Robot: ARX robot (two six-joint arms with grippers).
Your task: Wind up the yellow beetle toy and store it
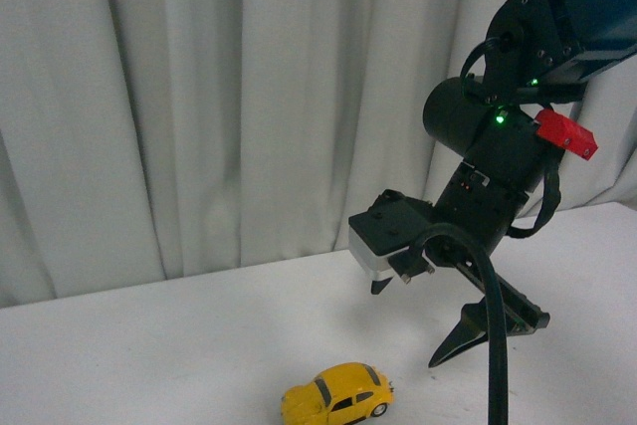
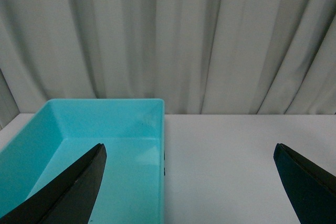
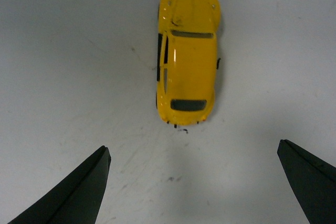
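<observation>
Car position: toy car (image 3: 188,56) on its wheels on the white table (image 1: 149,345), low in the front view, touched by nothing.
Right tool: right gripper (image 3: 192,148) spread wide and empty; hovers above the car, both tips apart from it, the car lying just beyond the gap rather than inside it.
Left tool: left gripper (image 2: 189,148) also spread wide and empty; points toward the curtain (image 2: 210,40), over the table beside the bin.
Storage: teal bin (image 2: 105,114) on the table, seen only in the left wrist view; no car in the visible part.
Winding: judged not begun, with no grip and no contact; wind-up mechanism not visible, spring state impossible to tell.
Storing: not done, car outside the bin.
Step in hand: probably the right arm's approach for a first grasp.
Left to do: close on the car, wind it, carry it to the bin, release.
Progress: apparently near the very start.
</observation>
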